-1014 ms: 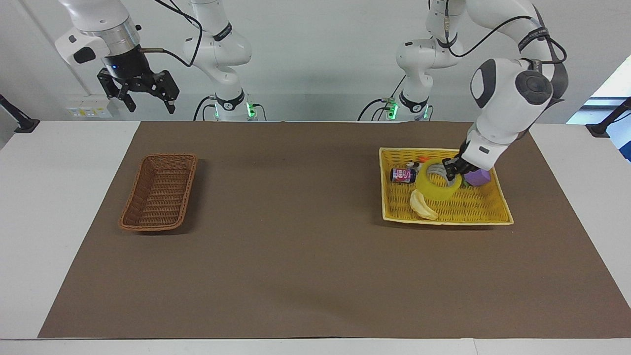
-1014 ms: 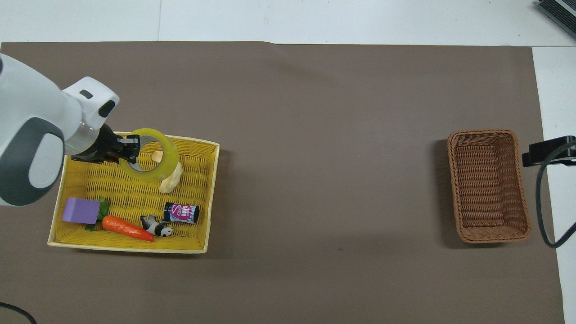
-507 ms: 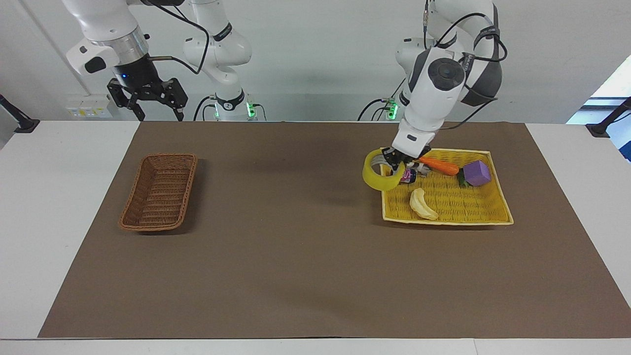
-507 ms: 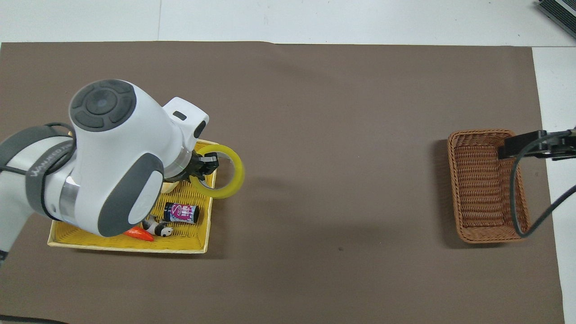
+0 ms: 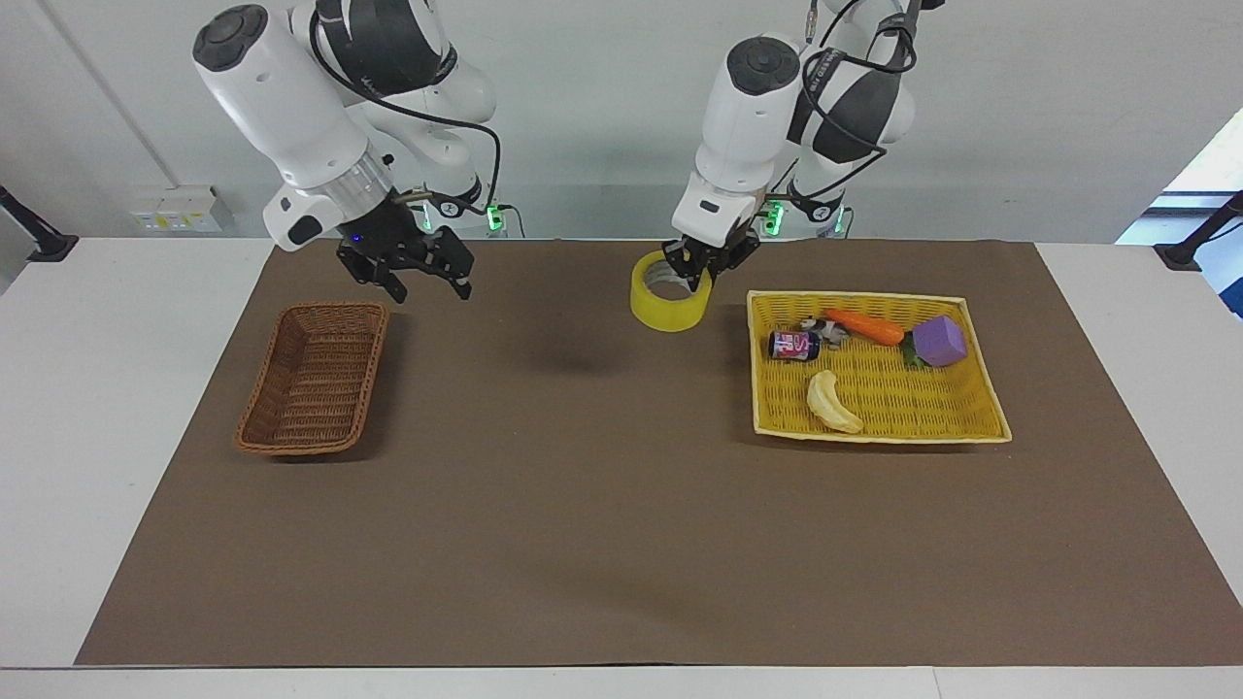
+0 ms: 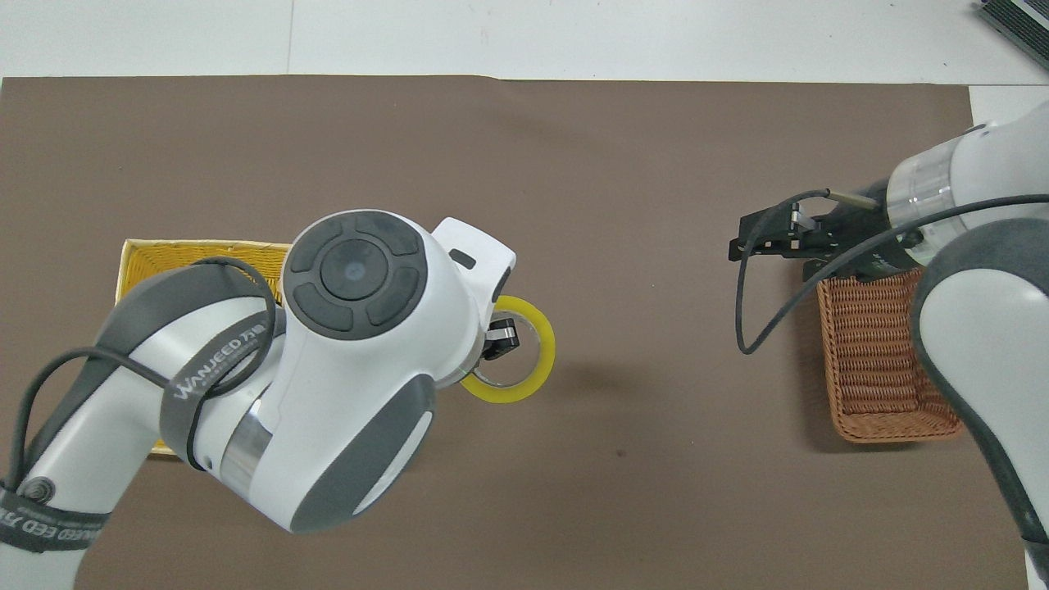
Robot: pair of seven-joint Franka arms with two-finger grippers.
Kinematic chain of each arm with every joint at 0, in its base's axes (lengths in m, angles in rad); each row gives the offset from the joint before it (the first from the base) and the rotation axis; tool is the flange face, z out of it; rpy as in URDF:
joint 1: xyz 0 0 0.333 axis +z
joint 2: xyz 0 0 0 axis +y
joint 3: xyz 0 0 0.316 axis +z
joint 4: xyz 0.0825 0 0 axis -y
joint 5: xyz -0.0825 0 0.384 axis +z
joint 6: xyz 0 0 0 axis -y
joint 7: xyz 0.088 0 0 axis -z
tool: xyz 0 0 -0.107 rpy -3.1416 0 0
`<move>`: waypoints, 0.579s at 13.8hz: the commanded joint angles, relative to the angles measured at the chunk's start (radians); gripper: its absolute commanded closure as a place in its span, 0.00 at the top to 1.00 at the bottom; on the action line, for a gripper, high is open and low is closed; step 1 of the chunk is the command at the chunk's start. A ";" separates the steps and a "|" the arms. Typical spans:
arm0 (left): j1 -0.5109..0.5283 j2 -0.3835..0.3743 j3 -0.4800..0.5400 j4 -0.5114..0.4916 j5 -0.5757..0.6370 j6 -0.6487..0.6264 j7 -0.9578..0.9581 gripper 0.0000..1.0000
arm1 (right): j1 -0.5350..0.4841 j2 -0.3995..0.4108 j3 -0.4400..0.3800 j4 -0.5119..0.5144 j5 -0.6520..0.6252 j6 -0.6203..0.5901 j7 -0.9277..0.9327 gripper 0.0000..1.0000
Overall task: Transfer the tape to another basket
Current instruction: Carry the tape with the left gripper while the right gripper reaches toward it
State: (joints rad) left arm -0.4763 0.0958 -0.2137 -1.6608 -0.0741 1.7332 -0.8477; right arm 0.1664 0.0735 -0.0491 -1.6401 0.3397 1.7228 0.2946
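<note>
Jaws: left gripper (image 5: 701, 269) clamps tape (image 5: 667, 297) – over mat | right gripper (image 5: 419, 278) spread – beside basket (image 5: 313, 377)

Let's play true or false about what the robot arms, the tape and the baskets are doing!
1. The left end effector holds the tape up over the brown mat. True.
2. The tape is inside the brown basket. False: that basket holds nothing.
3. The banana lies in the yellow tray. True.
4. The right end effector grips the carrot. False: it is open and holds nothing, up beside the brown basket; the carrot lies in the yellow tray.
</note>
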 commanded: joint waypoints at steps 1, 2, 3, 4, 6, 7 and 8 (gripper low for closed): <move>-0.064 0.028 0.014 0.053 -0.015 0.011 -0.042 0.00 | -0.011 0.009 0.000 -0.014 0.157 0.014 0.078 1.00; -0.068 0.030 0.014 0.038 -0.035 0.093 -0.039 0.00 | -0.011 0.011 0.000 -0.027 0.221 0.017 0.113 1.00; -0.085 0.031 0.013 0.009 -0.041 0.142 -0.033 0.00 | -0.010 0.011 0.000 -0.046 0.263 0.029 0.142 1.00; -0.100 0.053 0.011 -0.005 -0.043 0.185 -0.025 0.00 | -0.007 0.008 0.000 -0.079 0.295 0.049 0.146 1.00; -0.101 0.087 0.008 -0.005 -0.106 0.273 0.019 0.00 | -0.005 0.000 0.000 -0.135 0.328 0.070 0.133 1.00; -0.100 0.093 0.008 -0.007 -0.171 0.317 0.079 0.00 | -0.005 -0.011 0.000 -0.153 0.328 0.061 0.111 1.00; -0.102 0.094 0.008 -0.007 -0.211 0.344 0.119 0.00 | -0.011 -0.020 0.000 -0.168 0.329 0.051 0.066 1.00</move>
State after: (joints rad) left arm -0.5681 0.1931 -0.2175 -1.6661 -0.2119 2.0205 -0.8030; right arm 0.1643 0.0950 -0.0521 -1.7439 0.6369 1.7582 0.4131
